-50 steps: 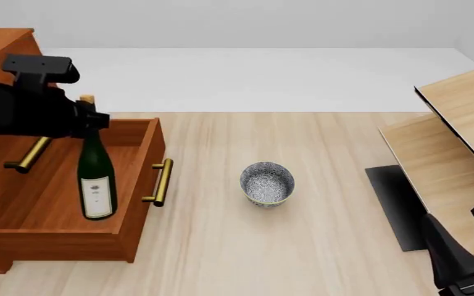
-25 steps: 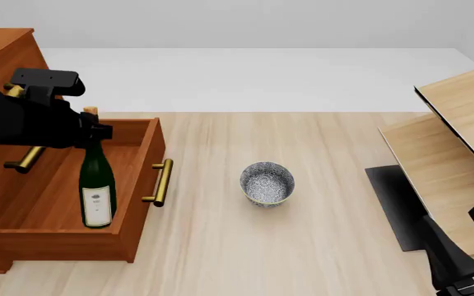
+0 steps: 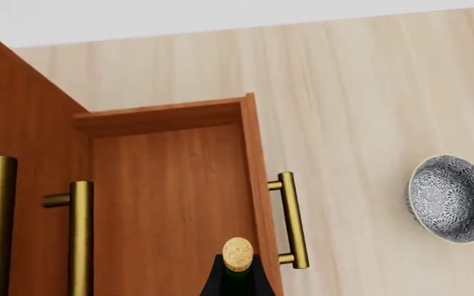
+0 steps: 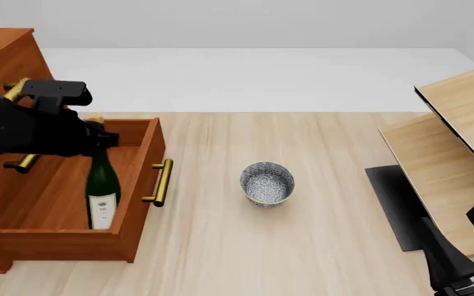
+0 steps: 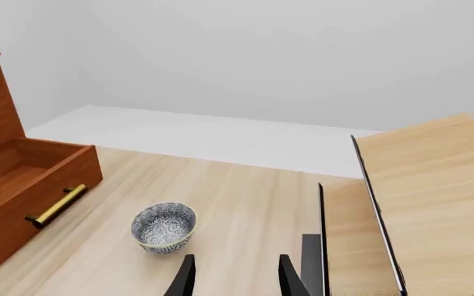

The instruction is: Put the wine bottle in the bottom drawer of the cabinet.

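Pale wood table [image 4: 320,246] carries the cabinet [image 4: 2,52] at left and a speckled bowl [image 4: 266,182] mid-surface. Status: the bottom drawer [image 4: 64,237] stands pulled out; the wine bottle [image 4: 102,188] is upright inside it, neck gripped by the closed left gripper [image 4: 97,137]. Remaining, by judgement: release, withdraw. Against the earlier frames, the bottle sits lower in the drawer. The right gripper [image 5: 232,277] idles apart, jaws open
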